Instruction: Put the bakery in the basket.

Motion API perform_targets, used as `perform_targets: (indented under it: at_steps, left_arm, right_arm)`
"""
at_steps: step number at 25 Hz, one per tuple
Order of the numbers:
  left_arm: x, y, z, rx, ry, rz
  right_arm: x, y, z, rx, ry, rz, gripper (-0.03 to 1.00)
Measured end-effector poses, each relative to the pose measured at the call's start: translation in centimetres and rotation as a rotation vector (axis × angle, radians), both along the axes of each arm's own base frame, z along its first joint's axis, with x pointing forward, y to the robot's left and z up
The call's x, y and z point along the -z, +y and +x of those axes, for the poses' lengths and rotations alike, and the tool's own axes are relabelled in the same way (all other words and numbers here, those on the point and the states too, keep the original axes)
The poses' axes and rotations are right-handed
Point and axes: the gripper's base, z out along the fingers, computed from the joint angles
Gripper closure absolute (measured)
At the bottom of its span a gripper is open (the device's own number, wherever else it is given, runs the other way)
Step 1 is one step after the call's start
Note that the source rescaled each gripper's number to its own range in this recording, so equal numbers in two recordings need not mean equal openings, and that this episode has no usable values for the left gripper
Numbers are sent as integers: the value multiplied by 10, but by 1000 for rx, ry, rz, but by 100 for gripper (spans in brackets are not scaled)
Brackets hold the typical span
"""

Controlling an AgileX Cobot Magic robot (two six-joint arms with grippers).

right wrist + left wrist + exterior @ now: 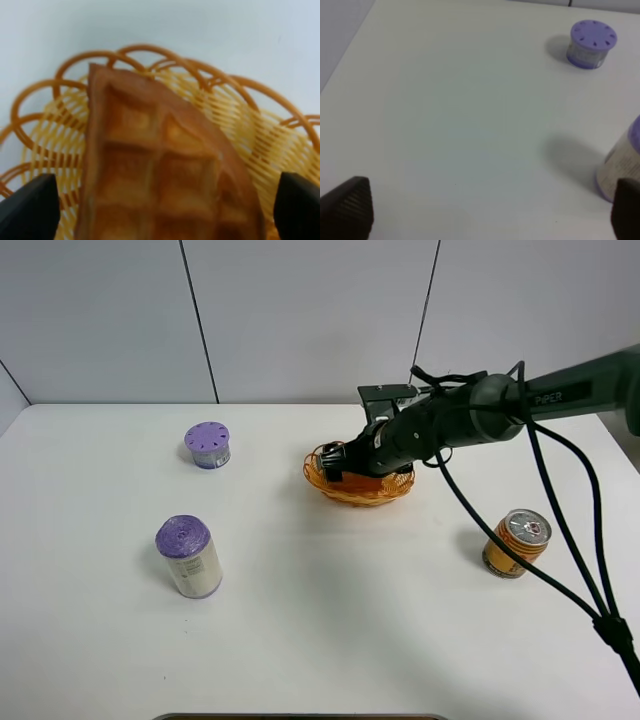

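Right end effector (pixel 162 209) is down over the basket (pixel 360 498), and its jaws are spread wide. The two dark fingertips (pixel 31 206) stand on either side of the bakery (pixel 155 165) with a sliver of weave showing at each side, so they have no grip on it. The bakery, a grid-topped orange-brown wedge, lies flat on the yellow weave inside the basket, with its pointed corner up against the looped rim. From the high camera the black arm reaches in from the right and covers most of the basket, which sits a little right of centre on the white counter (pixel 330 630).

Left end effector (pixel 485 210) hangs above bare counter on the left side, jaws likewise far apart with nothing between them. Near it are a tall purple-topped canister (pixel 188 556) at near left and a short purple-lidded jar (pixel 207 445) farther back. Over on the right, a gold drink can (pixel 517 542) stands upright, well apart from the basket.
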Motion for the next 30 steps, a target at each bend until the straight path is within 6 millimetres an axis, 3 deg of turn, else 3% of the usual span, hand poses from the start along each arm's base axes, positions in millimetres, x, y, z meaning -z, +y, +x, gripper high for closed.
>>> perform_targets:
  at_steps: [8, 13, 23, 30]
  left_arm:
    - [0, 0, 0, 0, 0, 0]
    - [0, 0, 0, 0, 0, 0]
    - [0, 0, 0, 0, 0, 0]
    - [0, 0, 0, 0, 0, 0]
  right_arm:
    - [-18, -2, -2, 3, -12, 5, 45]
    - [-39, -4, -6, 5, -27, 10, 45]
    - [-102, -9, -16, -9, -165, 69, 45]
    - [-160, -24, -32, -19, -301, 99, 45]
